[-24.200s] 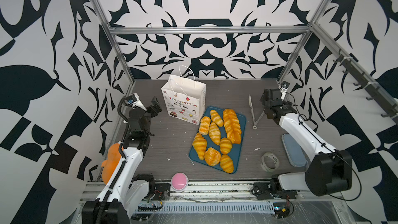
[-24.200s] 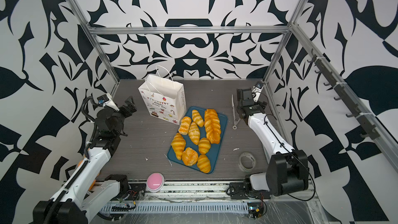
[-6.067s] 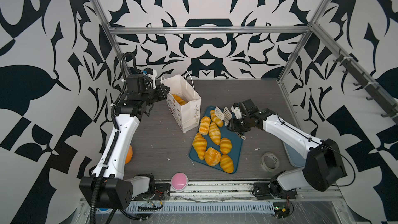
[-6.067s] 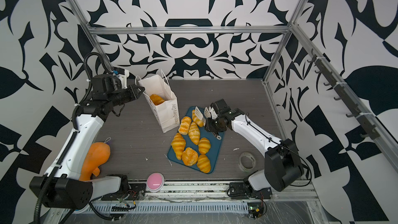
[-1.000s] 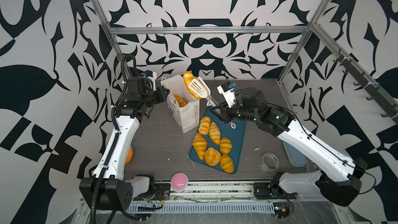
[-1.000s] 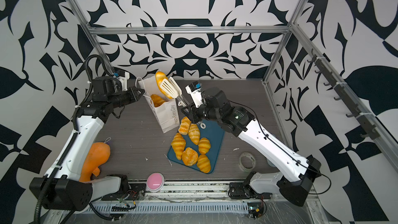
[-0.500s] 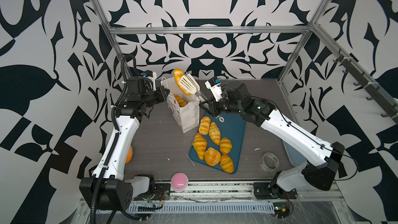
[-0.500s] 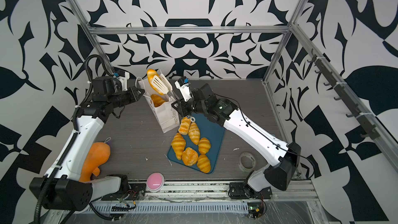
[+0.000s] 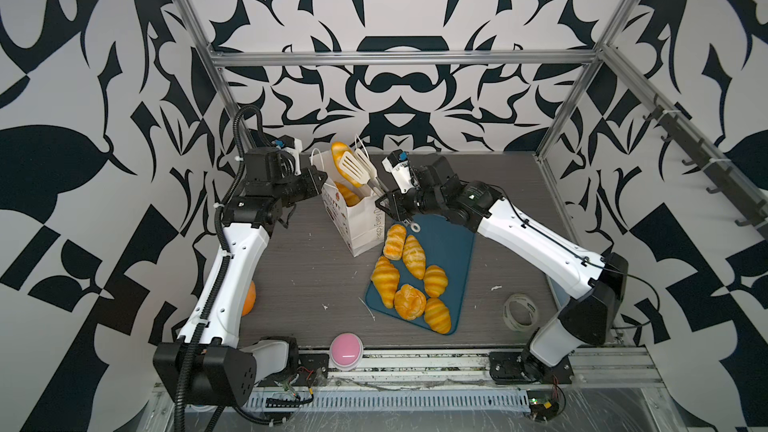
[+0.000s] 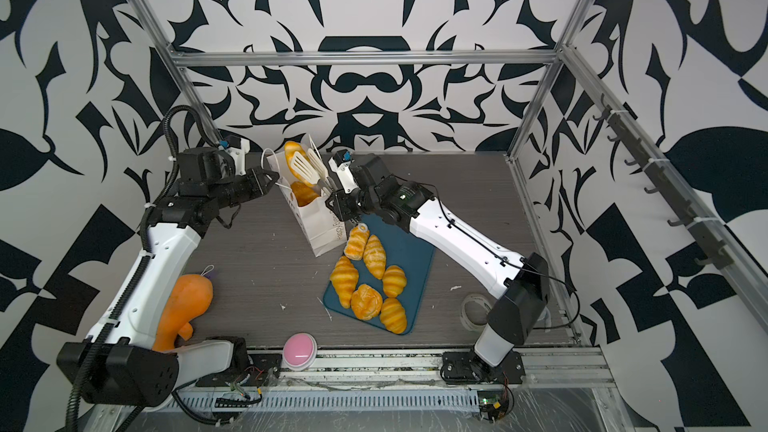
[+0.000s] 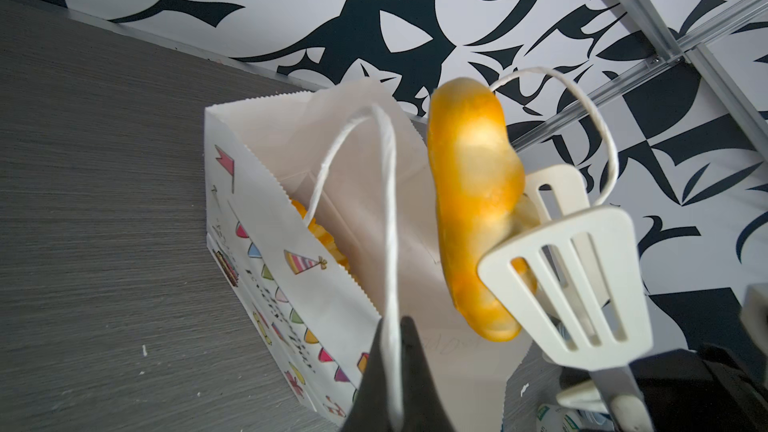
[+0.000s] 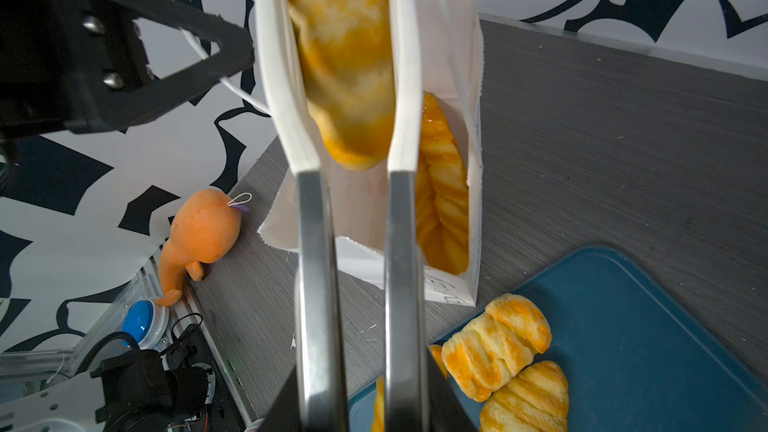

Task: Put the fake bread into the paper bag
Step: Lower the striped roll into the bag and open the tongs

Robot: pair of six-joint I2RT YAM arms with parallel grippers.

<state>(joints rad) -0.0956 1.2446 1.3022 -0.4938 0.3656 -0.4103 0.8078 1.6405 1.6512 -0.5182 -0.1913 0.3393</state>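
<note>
In both top views the bag (image 9: pixel 361 222) (image 10: pixel 322 230) stands mid-table, just far and left of the blue tray (image 9: pixel 453 251). The left gripper (image 9: pixel 318 182) is shut at the bag's left side, but what it grips is too small to see here. The right gripper (image 9: pixel 384 205) holds white tongs (image 9: pixel 353 168). The tongs pinch one bread (image 9: pixel 340 150) just above the bag's open mouth. Six more pieces (image 9: pixel 386 280) lie on the tray. So this step is dropping the bread in. I think the right gripper must go a bit lower, then loosen so the tongs spread, while the left one holds the bag open. In the left wrist view the cord handle (image 11: pixel 390 201) runs between the shut black jaws. The bread (image 11: pixel 473 209) hangs over the bag (image 11: pixel 266 218), and only a scrap of orange shows inside. In the right wrist view the tongs' metal arms (image 12: pixel 316 263) come out from between the jaws. The top of the bread (image 12: pixel 345 56) is cut off. A long loaf (image 12: pixel 440 184) stands in the bag. The tongs hide much of the mouth, so I cannot count what is inside.
</note>
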